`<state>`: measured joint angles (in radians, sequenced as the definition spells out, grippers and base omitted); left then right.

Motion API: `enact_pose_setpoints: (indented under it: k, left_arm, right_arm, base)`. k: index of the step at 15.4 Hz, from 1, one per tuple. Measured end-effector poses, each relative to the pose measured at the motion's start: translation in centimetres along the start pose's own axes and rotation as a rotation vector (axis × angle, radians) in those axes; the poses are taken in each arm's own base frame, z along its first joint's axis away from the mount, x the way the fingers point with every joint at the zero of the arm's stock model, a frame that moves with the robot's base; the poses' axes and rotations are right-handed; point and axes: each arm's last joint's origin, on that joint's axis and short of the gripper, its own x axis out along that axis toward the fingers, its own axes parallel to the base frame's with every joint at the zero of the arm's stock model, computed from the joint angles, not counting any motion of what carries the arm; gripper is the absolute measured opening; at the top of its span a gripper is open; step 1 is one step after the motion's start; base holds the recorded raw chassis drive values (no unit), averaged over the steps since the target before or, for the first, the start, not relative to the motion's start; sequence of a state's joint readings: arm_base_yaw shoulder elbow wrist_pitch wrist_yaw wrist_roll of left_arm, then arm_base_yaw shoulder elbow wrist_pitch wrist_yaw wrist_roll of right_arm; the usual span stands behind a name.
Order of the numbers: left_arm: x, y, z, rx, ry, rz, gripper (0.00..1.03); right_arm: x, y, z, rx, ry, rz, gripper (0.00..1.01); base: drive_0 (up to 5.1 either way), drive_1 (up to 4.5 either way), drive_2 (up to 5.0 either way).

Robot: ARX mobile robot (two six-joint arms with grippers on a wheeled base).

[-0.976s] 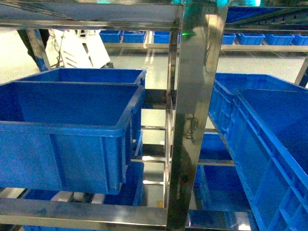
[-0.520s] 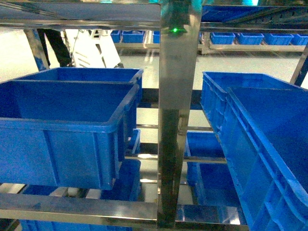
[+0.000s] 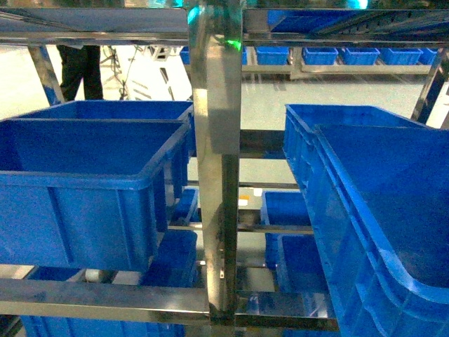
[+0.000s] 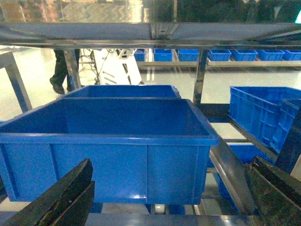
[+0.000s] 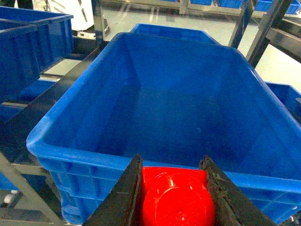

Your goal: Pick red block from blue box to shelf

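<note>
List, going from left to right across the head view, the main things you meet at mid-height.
Left blue bin → steel upright of the shelf → right blue bin.

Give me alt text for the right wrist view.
The right gripper holds the red block between its dark fingers, just before the near rim of a large blue bin that looks empty, on the shelf.
</note>
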<state>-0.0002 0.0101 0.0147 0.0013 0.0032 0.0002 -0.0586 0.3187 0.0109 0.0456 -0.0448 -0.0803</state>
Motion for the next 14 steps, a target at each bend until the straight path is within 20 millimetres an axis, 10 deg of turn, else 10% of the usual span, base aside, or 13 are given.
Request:
enact_pose_setpoints:
  k: [14]
  left_arm:
    - [0.00,0.01,-0.06,0.000,0.006,0.003,0.98]
  right_arm:
    - [0.00,0.00,0.01,0.000,-0.001,0.001,0.28]
  base:
    - [0.0,0.00,0.0]
